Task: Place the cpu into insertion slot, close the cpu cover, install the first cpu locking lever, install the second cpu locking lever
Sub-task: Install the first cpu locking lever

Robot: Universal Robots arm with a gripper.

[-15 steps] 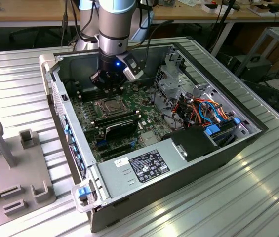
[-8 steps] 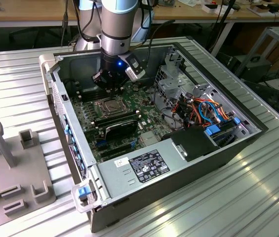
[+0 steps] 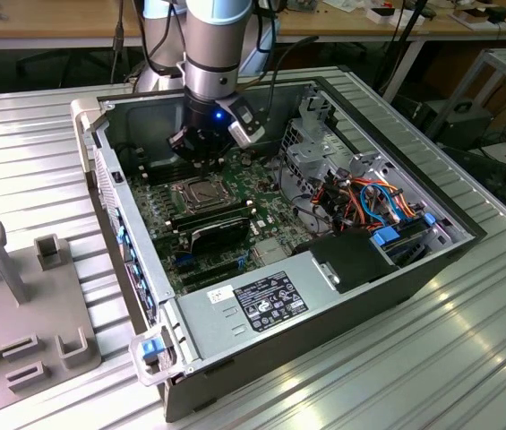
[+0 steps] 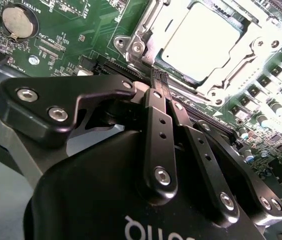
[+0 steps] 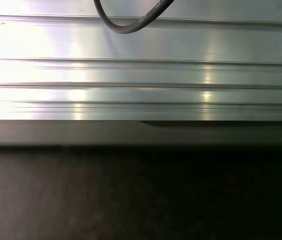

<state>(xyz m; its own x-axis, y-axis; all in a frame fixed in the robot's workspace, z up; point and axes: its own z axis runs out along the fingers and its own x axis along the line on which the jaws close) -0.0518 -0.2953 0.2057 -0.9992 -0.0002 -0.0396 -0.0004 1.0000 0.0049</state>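
Pincer (image 4: 159, 80) seemingly closed, cpu (image 4: 200, 40) beyond, battery (image 4: 17, 21) aside

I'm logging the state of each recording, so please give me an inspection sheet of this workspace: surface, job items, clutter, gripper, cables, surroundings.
Surface: ribbed aluminium table carrying an open computer case.
Job's things: the cpu sits in the insertion slot; the cpu cover appears to lie down around it; the state of the levers cannot be told.
Clutter: grey fixture block at the exterior view's left.
Gripper: the gripper is shut, with its tips beside the slot's edge.
Cables: orange and blue cables inside the case; black cable.
Surroundings: wooden desk behind.
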